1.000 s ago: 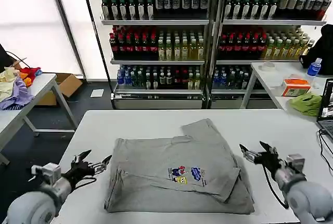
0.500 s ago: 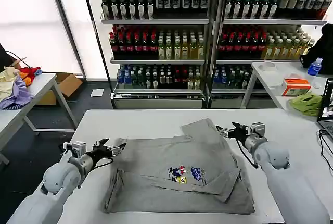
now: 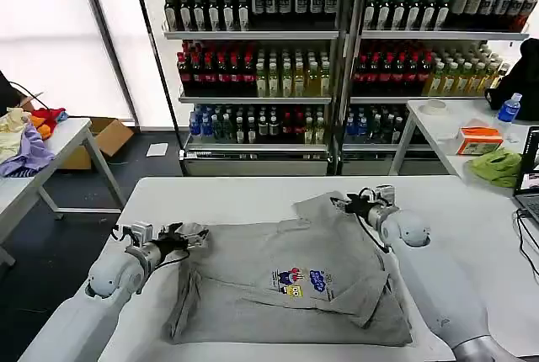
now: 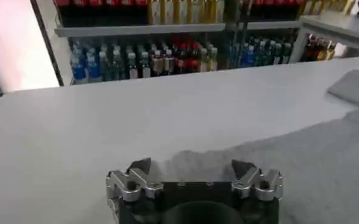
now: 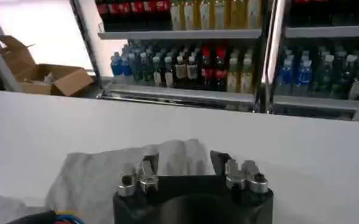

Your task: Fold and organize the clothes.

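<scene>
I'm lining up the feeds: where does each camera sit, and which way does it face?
Head view: up on the robot, facing forward and down at the table and T-shirt; both arms show, with left pincer and right pincer.
Left wrist view: behind the open left pincer, facing across the table to the bottle shelves.
Right wrist view: behind the open right pincer, over the sleeve.
All three share the T-shirt and shelves.

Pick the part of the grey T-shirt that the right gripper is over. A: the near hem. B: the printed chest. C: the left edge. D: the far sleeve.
D: in the head view the right gripper, fingers open, sits over the far sleeve of the grey T-shirt, far from the chest print.
</scene>
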Controlling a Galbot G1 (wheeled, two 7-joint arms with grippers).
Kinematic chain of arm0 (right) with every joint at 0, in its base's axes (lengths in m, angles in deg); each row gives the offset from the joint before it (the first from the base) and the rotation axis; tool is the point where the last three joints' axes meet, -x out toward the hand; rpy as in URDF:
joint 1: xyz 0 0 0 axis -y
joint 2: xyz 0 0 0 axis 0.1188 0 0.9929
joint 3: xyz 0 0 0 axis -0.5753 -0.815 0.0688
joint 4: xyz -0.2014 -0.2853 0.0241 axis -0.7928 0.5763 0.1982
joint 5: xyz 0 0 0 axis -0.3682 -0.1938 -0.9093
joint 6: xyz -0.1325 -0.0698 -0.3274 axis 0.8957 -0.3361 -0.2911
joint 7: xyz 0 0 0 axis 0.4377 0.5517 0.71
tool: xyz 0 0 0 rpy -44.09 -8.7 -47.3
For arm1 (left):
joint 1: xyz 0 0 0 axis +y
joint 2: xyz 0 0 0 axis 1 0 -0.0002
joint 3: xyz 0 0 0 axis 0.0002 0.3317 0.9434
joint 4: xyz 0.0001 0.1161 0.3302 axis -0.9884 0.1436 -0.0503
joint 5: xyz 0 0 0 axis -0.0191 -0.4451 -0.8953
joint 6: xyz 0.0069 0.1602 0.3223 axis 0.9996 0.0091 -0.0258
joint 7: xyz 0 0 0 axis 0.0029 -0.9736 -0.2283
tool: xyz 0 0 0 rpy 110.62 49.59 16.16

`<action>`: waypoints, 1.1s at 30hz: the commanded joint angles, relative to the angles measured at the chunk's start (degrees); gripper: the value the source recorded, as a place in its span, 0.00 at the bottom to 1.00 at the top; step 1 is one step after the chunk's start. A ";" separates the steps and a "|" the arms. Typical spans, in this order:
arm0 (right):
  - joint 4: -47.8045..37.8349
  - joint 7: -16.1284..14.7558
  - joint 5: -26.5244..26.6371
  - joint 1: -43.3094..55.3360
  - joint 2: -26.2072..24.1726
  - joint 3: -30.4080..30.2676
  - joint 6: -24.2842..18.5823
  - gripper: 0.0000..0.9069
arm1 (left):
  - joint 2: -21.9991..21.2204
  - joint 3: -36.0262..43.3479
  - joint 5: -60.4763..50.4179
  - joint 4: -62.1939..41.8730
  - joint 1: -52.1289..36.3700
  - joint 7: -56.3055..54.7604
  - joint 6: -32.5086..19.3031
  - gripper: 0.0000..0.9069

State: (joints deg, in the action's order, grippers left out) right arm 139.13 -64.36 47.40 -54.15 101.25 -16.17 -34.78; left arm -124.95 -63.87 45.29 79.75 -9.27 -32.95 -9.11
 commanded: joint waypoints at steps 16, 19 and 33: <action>0.54 1.41 4.51 0.33 1.90 0.21 -0.23 0.00 | -1.13 1.52 -0.25 -1.13 1.35 0.00 -2.29 0.02; 4.02 2.08 6.53 -1.19 1.26 1.34 -0.06 0.00 | -0.97 1.56 0.05 -1.07 1.29 -0.37 -3.05 0.02; 29.61 6.06 15.23 -18.96 -5.69 12.12 1.85 0.00 | 2.33 -3.65 4.98 12.84 3.94 -3.60 -3.37 0.02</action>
State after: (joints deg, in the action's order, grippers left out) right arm 150.04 -60.16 56.89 -60.14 99.85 -11.68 -33.57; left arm -123.76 -65.08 48.69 85.28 -7.10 -35.68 -11.92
